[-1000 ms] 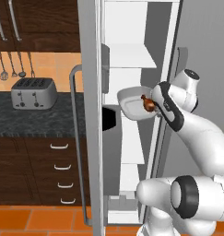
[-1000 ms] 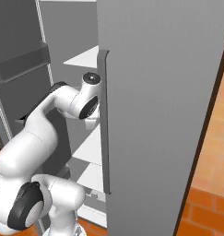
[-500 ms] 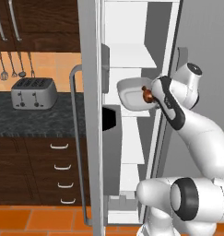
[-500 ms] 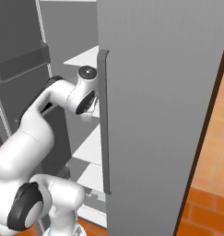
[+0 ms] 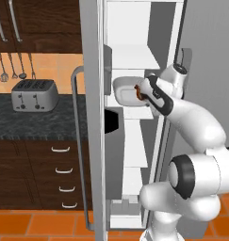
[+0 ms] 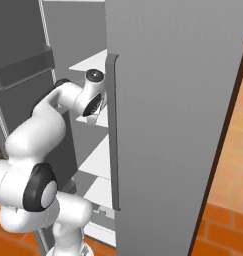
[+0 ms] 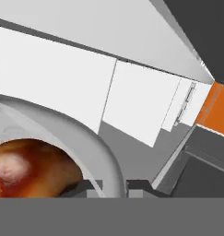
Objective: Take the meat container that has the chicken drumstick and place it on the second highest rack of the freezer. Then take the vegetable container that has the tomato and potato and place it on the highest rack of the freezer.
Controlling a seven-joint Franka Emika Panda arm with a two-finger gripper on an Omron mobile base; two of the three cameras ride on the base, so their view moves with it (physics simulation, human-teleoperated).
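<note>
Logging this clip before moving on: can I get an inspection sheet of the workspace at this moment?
Surface: white freezer shelves, door open.
Job's things: meat container carried above a shelf at mid height, chicken drumstick inside.
Clutter: toaster on dark counter; utensils hanging above.
Grippers: gripper jaws shut on the container's rim.
Cables: nothing seen.
Surroundings: wooden drawers, orange tiled floor.

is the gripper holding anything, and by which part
Yes: the gripper is shut on the rim of the meat container, with the chicken drumstick inside.
</note>
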